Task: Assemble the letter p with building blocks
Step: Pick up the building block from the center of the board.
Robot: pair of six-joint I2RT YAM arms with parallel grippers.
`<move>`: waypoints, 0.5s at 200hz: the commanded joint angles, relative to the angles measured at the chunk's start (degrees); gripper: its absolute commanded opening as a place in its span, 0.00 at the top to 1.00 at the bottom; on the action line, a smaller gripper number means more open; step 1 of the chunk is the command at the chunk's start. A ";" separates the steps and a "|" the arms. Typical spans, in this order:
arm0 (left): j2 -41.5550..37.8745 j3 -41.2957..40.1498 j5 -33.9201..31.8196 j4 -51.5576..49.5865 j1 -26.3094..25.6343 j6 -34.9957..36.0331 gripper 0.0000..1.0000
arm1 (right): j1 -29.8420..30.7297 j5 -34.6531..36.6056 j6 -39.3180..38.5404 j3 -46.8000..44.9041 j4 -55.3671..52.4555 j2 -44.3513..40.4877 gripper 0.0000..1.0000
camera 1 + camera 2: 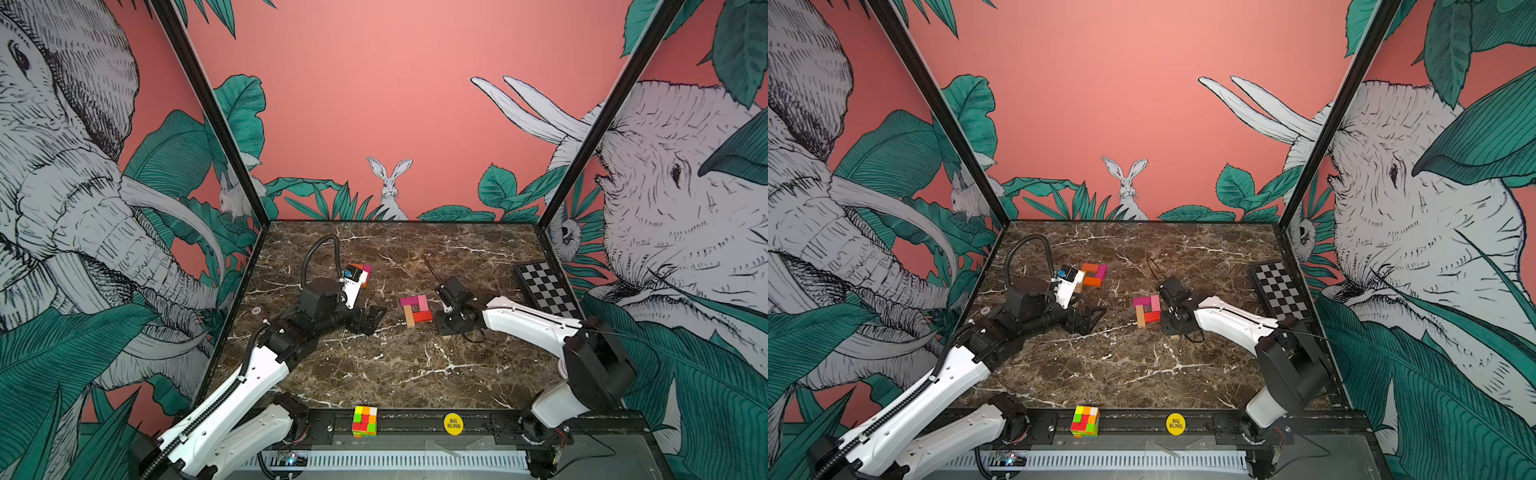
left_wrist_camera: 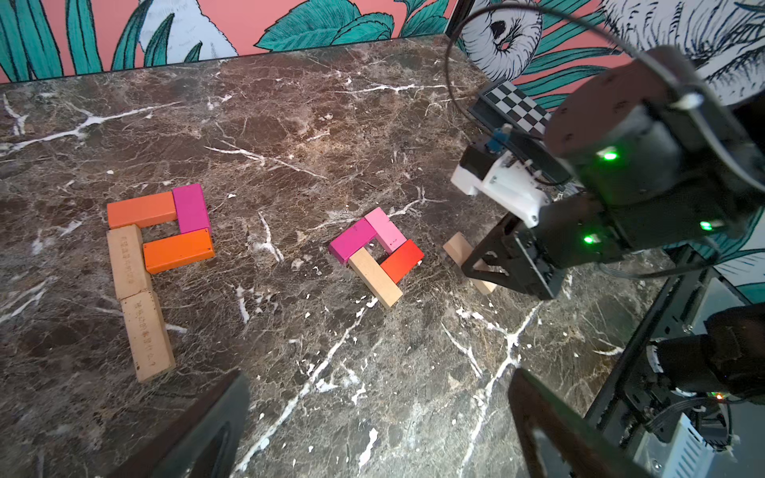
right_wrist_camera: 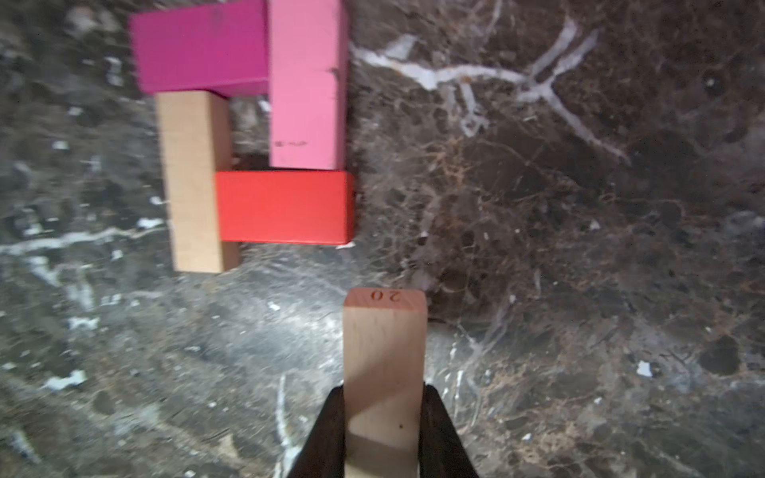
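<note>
A plain tan block (image 3: pixel 384 364) sits between the fingers of my right gripper (image 3: pixel 384 393), which is shut on it low at the table. The same tan block (image 2: pixel 457 246) shows beside the right gripper (image 2: pixel 488 265) in the left wrist view. Just to its left, a magenta block (image 3: pixel 198 45), a pink block (image 3: pixel 306 82), a red block (image 3: pixel 283 207) and a tan block (image 3: pixel 192 182) form a square loop (image 1: pixel 417 309). Farther left lies a P-shaped group of orange, magenta and tan blocks (image 2: pixel 157 248), partly hidden in a top view (image 1: pixel 362 272). My left gripper (image 2: pixel 376 414) hangs open and holds nothing.
A folded chessboard (image 1: pixel 546 289) lies at the right wall. A multicoloured puzzle cube (image 1: pixel 365 422) and a yellow "BIG BLIND" disc (image 1: pixel 453 424) rest on the front rail. The left arm (image 1: pixel 324 307) stretches across the left half of the marble table (image 1: pixel 395 374).
</note>
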 commanded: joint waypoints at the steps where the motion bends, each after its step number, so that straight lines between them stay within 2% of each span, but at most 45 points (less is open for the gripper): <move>1: -2.72 -0.88 -1.41 -2.26 0.30 0.93 0.00 | 2.87 1.32 5.27 -1.29 -2.41 -1.71 0.86; 49: -9.01 -2.38 -7.83 -8.40 0.30 1.28 0.00 | 10.96 3.01 9.86 0.85 0.01 3.09 0.87; 100: -10.88 -3.40 -10.97 -9.84 0.31 2.43 0.01 | 13.71 1.62 11.62 4.62 3.65 12.62 0.88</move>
